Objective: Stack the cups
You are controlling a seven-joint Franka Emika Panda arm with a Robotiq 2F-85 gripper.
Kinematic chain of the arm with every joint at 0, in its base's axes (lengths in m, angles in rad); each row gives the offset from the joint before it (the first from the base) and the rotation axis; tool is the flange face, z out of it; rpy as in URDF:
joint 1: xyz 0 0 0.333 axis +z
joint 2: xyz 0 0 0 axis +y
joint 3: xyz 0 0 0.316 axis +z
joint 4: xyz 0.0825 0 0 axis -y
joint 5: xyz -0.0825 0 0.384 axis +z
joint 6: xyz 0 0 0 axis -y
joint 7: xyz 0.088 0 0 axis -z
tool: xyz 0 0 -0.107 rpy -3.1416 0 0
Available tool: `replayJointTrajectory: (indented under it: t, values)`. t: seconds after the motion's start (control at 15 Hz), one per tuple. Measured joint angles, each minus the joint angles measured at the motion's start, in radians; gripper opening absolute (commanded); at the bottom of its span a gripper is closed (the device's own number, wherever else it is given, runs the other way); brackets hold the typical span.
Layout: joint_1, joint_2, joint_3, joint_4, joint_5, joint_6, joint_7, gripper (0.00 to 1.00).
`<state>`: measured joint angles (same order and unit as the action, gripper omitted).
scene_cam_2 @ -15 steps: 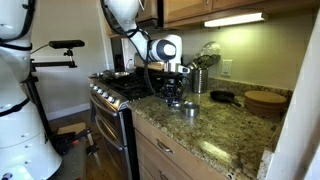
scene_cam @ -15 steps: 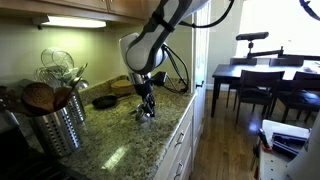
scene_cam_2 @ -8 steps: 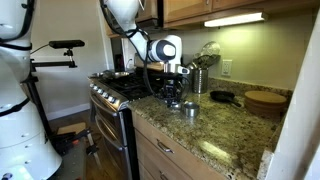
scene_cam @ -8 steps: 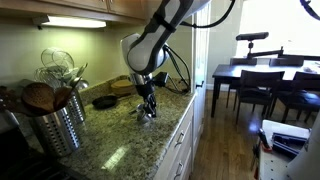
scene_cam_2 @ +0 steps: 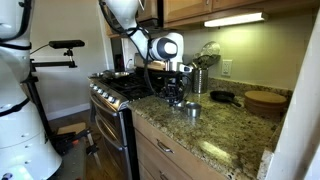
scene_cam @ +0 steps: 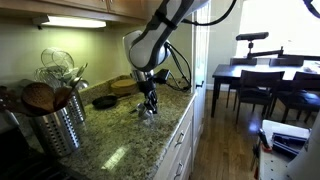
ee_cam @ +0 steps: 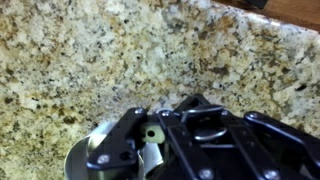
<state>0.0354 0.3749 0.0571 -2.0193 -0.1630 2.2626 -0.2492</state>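
exterior views, read left to right.

- well to the left of the claw (scene_cam: 148,106): a ribbed steel utensil holder (scene_cam: 58,122), upright on the granite counter (scene_cam: 120,145), with a whisk and wooden spoons standing in it.
- between the holder and the claw, set further back: a small black pan (scene_cam: 104,101), flat on the counter, apart from the claw.
- the claw itself: points straight down with its tips a little above the counter and its jaws drawn fully together, no gap visible.
- at the claw's tips: the cups (scene_cam: 148,114), small and shiny, right at the fingers. they are too small here to count or to tell how they sit on one another.

from the opposite side:

- left of the claw (scene_cam_2: 175,98): a stove (scene_cam_2: 118,88), near the arm.
- just right of the claw: a cup (scene_cam_2: 190,109), upright, with the fingers at its handle.
- well to the right: the same pan (scene_cam_2: 224,97).

wrist view:

- left of and below the claw (ee_cam: 150,140): the round rim of the nearest cup (ee_cam: 85,160), partly under the black fingers (ee_cam: 122,148).
- a pale metal strip lies between the closed tips. whether it is actually pinched cannot be told.
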Motion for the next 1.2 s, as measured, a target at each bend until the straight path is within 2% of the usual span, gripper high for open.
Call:
replayJointTrajectory:
  t: [1.2]
  values:
    - [-0.012, -0.037, -0.069, 0.001, -0.014, 0.019, 0.058, 0.07]
